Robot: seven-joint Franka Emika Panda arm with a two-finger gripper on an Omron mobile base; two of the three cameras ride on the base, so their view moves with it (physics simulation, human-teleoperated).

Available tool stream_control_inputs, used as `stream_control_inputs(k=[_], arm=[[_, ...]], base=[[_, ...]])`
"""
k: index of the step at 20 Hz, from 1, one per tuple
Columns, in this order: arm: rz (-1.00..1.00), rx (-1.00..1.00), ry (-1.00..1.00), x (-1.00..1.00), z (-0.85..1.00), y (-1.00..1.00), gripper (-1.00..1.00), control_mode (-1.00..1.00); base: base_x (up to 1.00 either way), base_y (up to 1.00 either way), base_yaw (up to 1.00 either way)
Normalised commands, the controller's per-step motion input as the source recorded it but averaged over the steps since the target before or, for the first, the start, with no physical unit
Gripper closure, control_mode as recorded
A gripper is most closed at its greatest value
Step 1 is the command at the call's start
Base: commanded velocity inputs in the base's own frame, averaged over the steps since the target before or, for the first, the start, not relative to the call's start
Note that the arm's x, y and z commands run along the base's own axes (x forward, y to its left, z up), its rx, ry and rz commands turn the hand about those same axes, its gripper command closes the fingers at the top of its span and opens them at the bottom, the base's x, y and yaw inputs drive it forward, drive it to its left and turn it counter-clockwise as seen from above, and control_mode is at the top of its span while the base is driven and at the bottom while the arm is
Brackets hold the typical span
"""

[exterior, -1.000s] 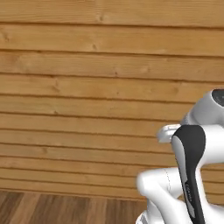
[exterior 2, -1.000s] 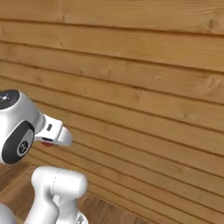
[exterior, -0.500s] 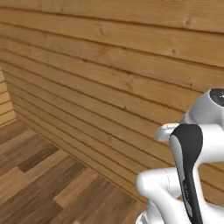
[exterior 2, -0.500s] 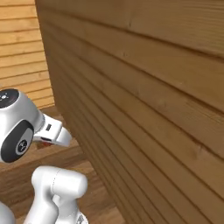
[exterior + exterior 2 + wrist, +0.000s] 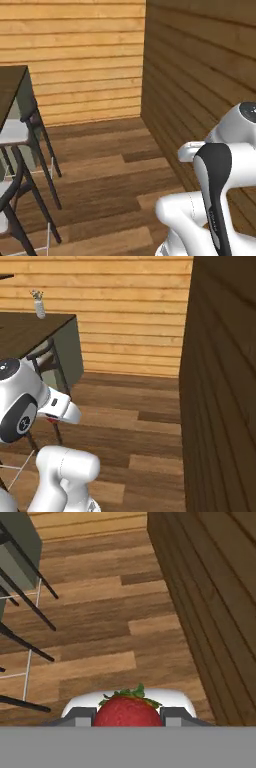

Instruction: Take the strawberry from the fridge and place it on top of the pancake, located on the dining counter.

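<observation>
My gripper is clenched on the strawberry; in the hand view the red fruit with its green leaf cap sits between my two finger tips at the bottom, pressed on both sides. Below the fruit lies plank floor, brown boards in mixed tones.

My arm is folded in close to the base. In the right base view a small red spot shows under my wrist, probably the fruit, though too little of it shows to be sure.

To the right, near me, a dark wooden plank wall runs away toward the far corner. There it meets a lighter plank wall across the back of the room.

To the left stands the dining counter, dark top over a grey-green base. On its far part stands a small pale object, too small to identify.

Stools with pale seats and dark thin legs line the counter's near side, at the left edge of the left base view. Their legs cross the upper left of the hand view.
</observation>
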Motion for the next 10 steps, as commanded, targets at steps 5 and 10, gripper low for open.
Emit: stream_control_inputs(k=[5, 10], arm=[[0.0, 0.0, 0.0, 0.0, 0.0, 0.0, 1.0, 1.0], [0.0, 0.0, 0.0, 0.0, 0.0, 0.0, 1.0, 1.0]], base=[[0.33, -0.08, 1.0], [0.34, -0.15, 1.0]])
